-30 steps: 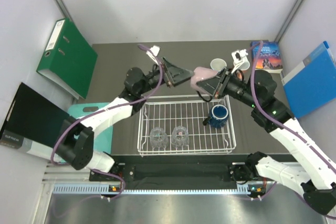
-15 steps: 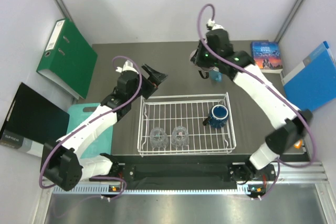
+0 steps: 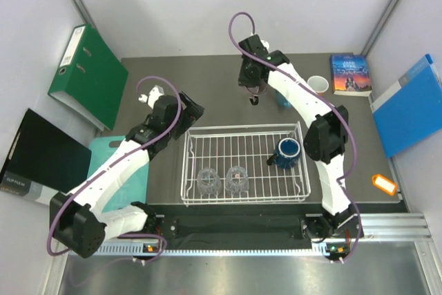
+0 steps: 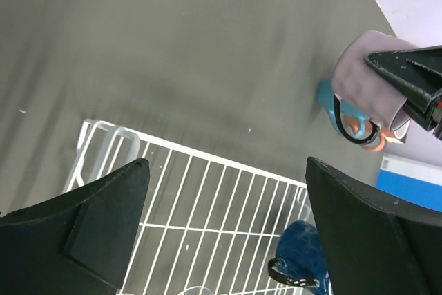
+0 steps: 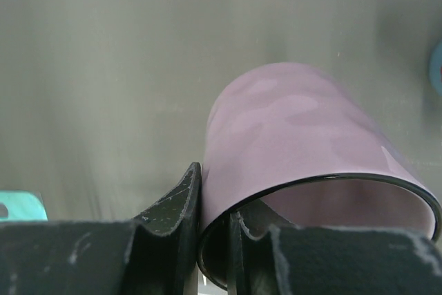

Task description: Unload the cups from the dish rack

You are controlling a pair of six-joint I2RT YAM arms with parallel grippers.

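Observation:
The white wire dish rack (image 3: 243, 128) holds a dark navy mug (image 3: 288, 150) at its right and two clear glass tumblers (image 3: 208, 179) (image 3: 237, 177) at its front. My right gripper (image 5: 214, 219) is shut on the rim of the mauve-pink mug (image 5: 290, 136), above the dark table behind the rack (image 3: 253, 94). The mug also shows in the left wrist view (image 4: 362, 77). A light blue mug (image 3: 283, 98) stands just right of it, with an orange mug (image 4: 357, 128) behind. My left gripper (image 4: 228, 229) is open and empty over the rack's back left corner (image 3: 192, 108).
A green binder (image 3: 86, 74) and black folder (image 3: 38, 160) lie at the left, beside a teal cutting board (image 3: 117, 150). A book (image 3: 351, 74), a blue folder (image 3: 411, 105) and an orange tag (image 3: 383, 183) are at the right.
My right arm has swung the mauve-pink mug leftward along the back of the table. My left gripper has pulled back left, away from the mug.

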